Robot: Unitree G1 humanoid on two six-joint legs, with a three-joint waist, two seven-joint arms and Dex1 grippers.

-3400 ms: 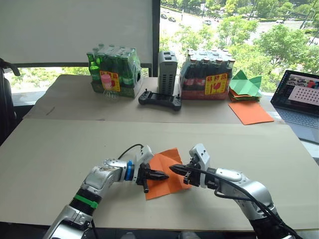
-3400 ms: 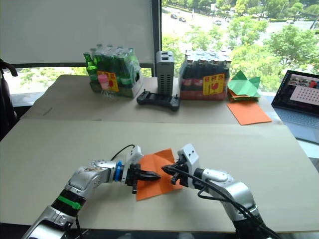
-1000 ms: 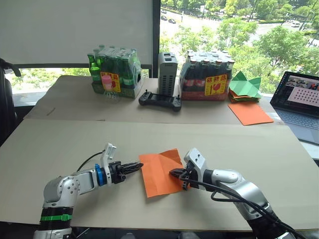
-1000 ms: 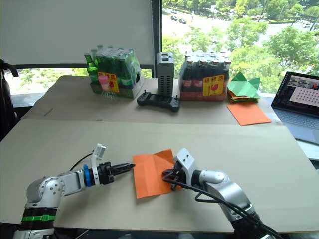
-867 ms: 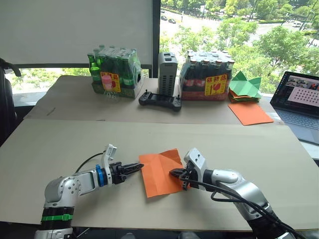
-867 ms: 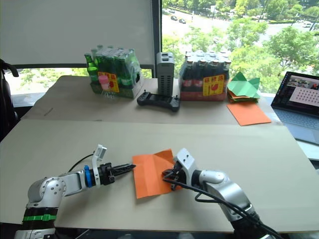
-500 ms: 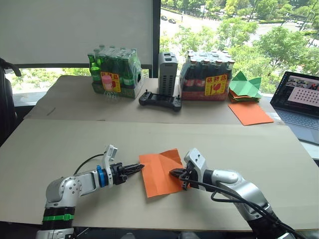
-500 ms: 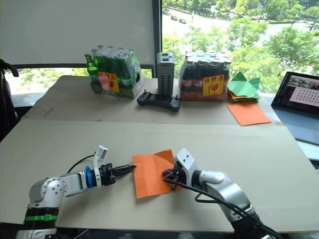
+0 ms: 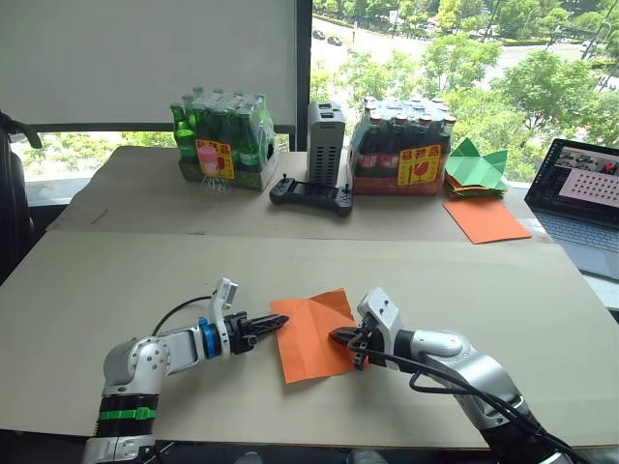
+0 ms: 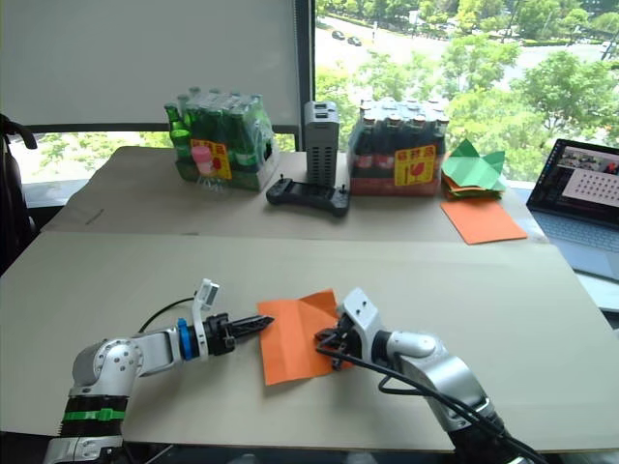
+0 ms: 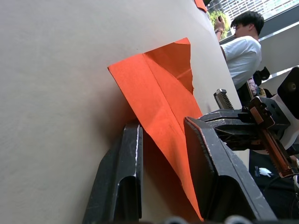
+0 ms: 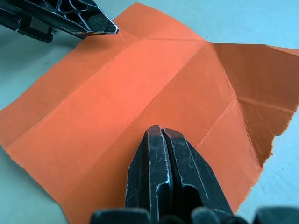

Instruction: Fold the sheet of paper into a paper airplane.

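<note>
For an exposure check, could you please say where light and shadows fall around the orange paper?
Left eye view: daylight comes through the window behind. Left wrist view: the raised sheet of paper shadows the table beside the left claw.

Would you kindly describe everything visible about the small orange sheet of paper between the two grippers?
The sheet of paper is bright orange, thin and creased lengthwise, one far corner folded over. It lies nearly flat on the tan tabletop. The right gripper, fingers shut, presses its right edge; the left gripper, fingers open, straddles its slightly raised left edge.
</note>
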